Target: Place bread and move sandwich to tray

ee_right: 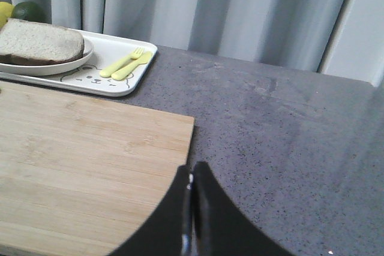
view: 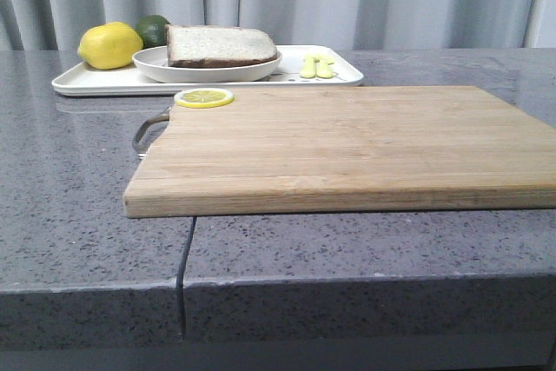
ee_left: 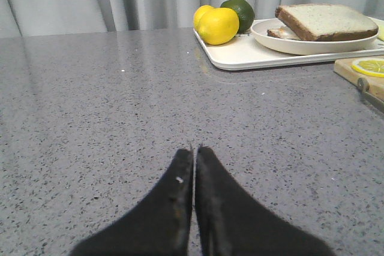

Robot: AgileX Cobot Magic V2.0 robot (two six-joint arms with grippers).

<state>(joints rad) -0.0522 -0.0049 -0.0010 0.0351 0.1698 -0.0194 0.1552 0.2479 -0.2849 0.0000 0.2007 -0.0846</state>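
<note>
Front view, sandwich [view: 221,45] on tray [view: 347,74], long axis left-right

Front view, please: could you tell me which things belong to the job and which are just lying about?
Job: sandwich on its plate; tray.
Lying about: lemon; lime; lemon slice; cutting board; yellow cutlery.

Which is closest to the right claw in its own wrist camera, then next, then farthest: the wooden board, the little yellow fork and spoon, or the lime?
1. Wooden cutting board: right beside the right claw, its corner nearly under the tips.
2. Yellow fork and spoon: farther back, lying on the tray.
3. Lime: farthest, behind the plate by the curtain.
</note>
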